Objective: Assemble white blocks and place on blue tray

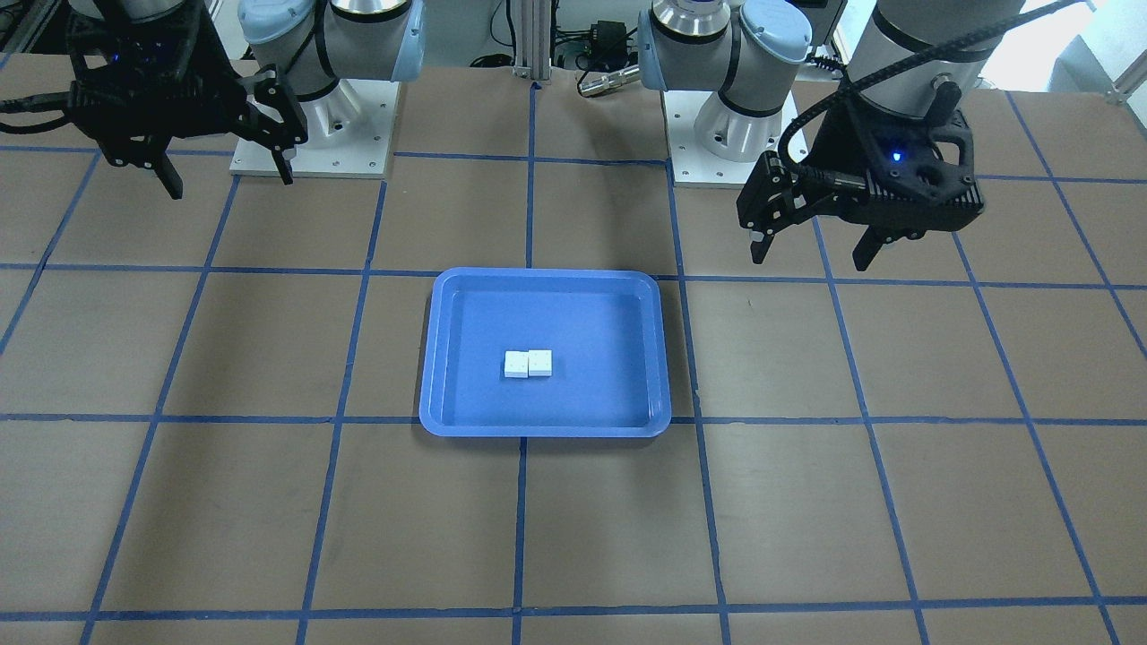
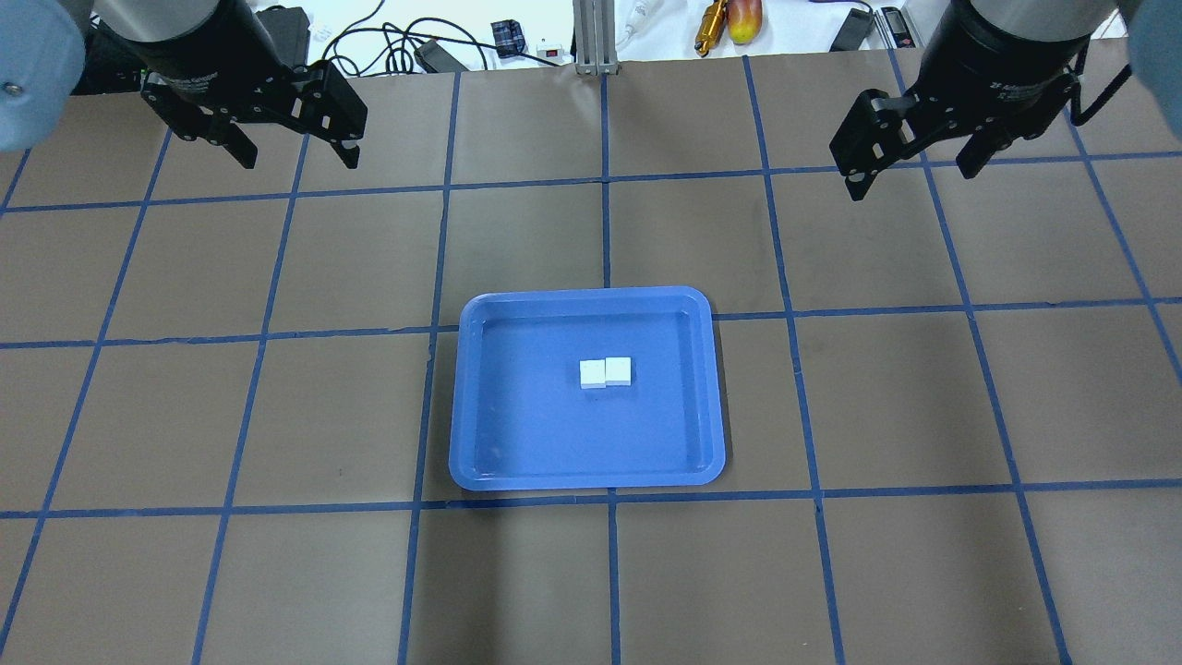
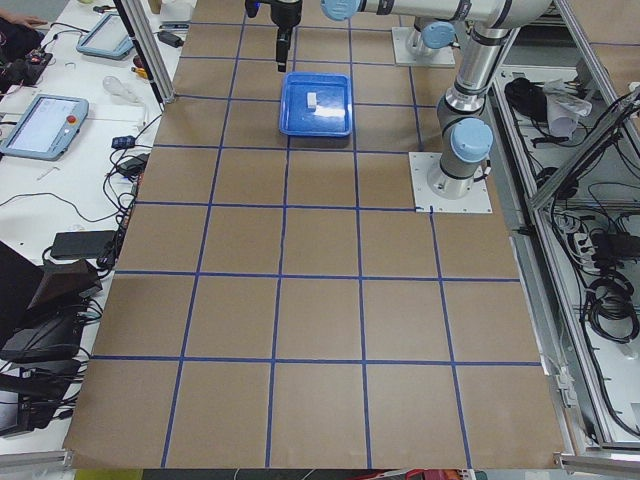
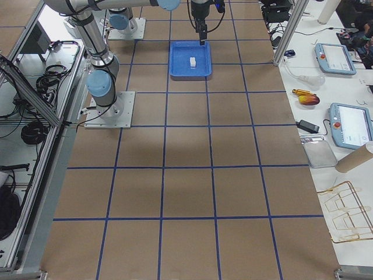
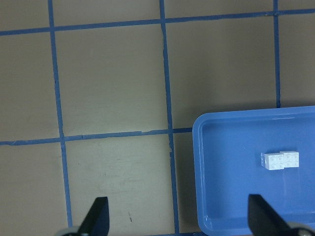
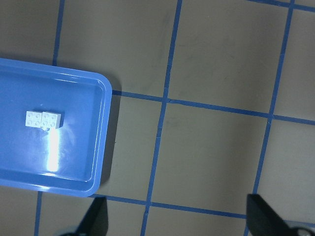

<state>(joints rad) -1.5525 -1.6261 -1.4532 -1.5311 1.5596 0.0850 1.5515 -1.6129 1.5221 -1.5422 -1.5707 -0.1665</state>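
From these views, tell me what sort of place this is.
Most likely a robotics lab cell for recording manipulation: two arms bolted to a table gridded with blue tape, teach pendants beside it, and cables running alongside.

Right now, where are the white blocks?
In the overhead view, the white blocks sit side by side, touching, on the floor of the blue tray, near its middle.
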